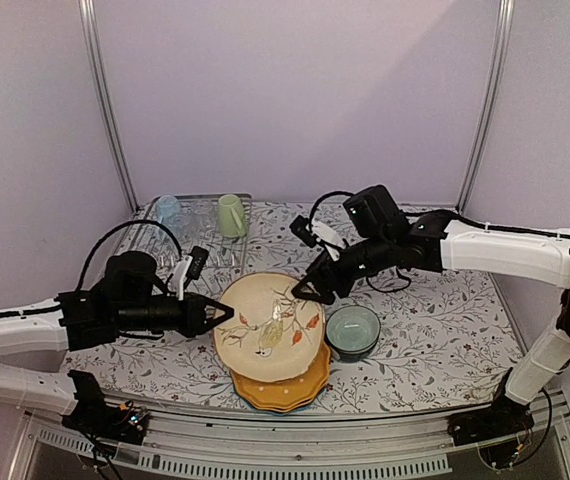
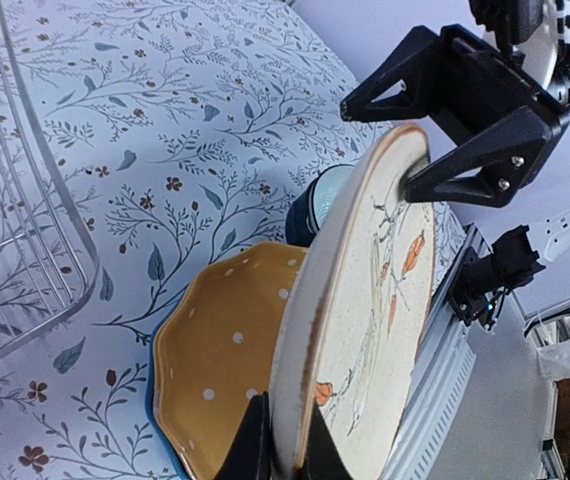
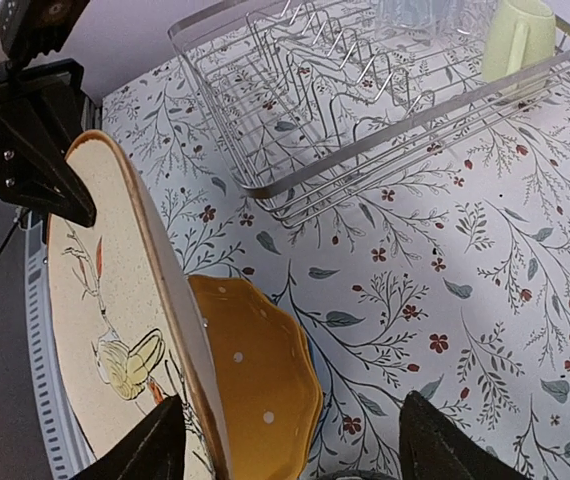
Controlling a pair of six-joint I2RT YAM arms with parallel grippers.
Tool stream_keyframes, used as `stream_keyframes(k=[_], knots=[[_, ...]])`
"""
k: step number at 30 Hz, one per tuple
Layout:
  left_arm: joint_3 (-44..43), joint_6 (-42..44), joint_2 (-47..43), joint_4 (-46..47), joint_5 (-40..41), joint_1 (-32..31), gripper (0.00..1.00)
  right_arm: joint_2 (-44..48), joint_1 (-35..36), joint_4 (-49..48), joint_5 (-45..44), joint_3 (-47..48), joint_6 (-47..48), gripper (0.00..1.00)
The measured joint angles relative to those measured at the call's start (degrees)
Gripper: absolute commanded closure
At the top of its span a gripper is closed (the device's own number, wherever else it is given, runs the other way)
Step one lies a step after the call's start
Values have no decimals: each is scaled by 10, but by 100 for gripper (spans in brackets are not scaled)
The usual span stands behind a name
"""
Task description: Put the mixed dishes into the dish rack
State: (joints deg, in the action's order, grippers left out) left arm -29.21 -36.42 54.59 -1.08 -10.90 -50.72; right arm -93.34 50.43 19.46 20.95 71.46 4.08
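Note:
The tan bird-patterned plate (image 1: 270,325) is held up on a tilt above the stack, its face toward the top camera. My left gripper (image 1: 220,315) is shut on its left rim, the fingers (image 2: 250,445) pinching the edge (image 2: 287,440). My right gripper (image 1: 310,290) stands open with its jaws on either side of the plate's opposite rim (image 3: 205,430); its fingers (image 3: 130,450) are spread wide. Under the plate lies the yellow dotted plate (image 3: 255,370), with a blue rim (image 2: 160,400) showing beneath it. The dish rack (image 1: 200,250) stands at the back left.
A light blue mug (image 1: 168,210) and a pale yellow-green mug (image 1: 231,215) sit at the rack's far end. A teal bowl (image 1: 352,330) stands right of the plates, close under my right arm. The table's near metal edge (image 2: 465,350) runs just beyond the stack.

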Motion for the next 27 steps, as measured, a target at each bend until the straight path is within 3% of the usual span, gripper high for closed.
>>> stream_keyframes(k=[4,14,22,27], knots=[[-47,7,-5,-57,33,1,100,26,-6,17,-24,17,-14,2],[-228,39,-10,-261,250,14,100,110,-37,37,-66,79,-61,1],[-362,83,-11,-398,451,36,100,94,-40,50,-75,76,-70,1],[-427,116,7,-455,551,91,100,77,-40,50,-73,71,-72,1]])
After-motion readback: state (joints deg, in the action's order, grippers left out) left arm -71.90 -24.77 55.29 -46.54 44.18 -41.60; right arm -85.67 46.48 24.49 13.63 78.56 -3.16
